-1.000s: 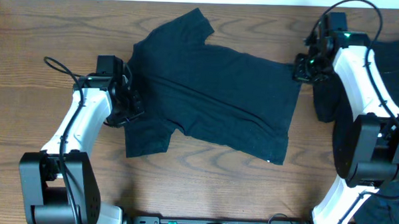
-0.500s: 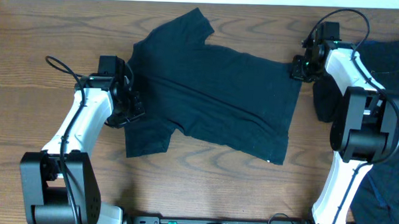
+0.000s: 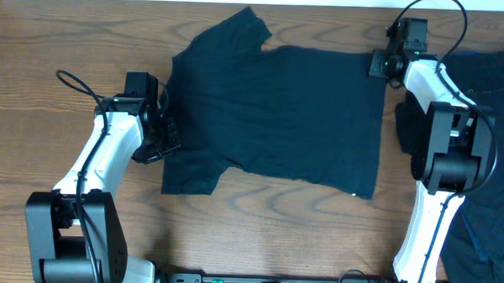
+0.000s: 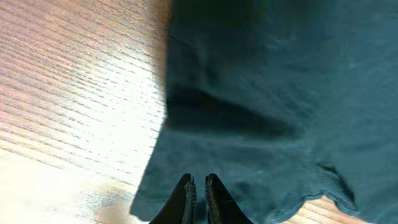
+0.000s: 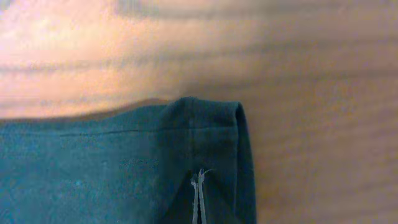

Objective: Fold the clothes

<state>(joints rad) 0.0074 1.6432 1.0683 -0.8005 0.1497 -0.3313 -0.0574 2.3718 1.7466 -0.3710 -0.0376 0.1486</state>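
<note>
Overhead view: a dark navy T-shirt (image 3: 278, 117) lies spread flat across the middle of the wooden worktop (image 3: 62, 34), its neck end towards the left arm and its hem towards the right arm; one short sleeve points to the far edge, the other to the near edge; a tiny white tag (image 3: 355, 194) shows at the near hem corner. The left tool (image 3: 168, 143) sits at the shirt's left edge, between the two sleeves, its jaws drawn together above the fabric; in the left wrist view the left tool (image 4: 199, 183) has its tips all but touching, with the dark cloth below them. The right tool (image 3: 379, 64) is at the far hem corner; the right wrist view shows the right tool (image 5: 198, 186) pinched tight on that corner, which curls over at the side seam. More dark clothes (image 3: 498, 79) lie bunched at the worktop's right edge, beyond the right arm.
</note>
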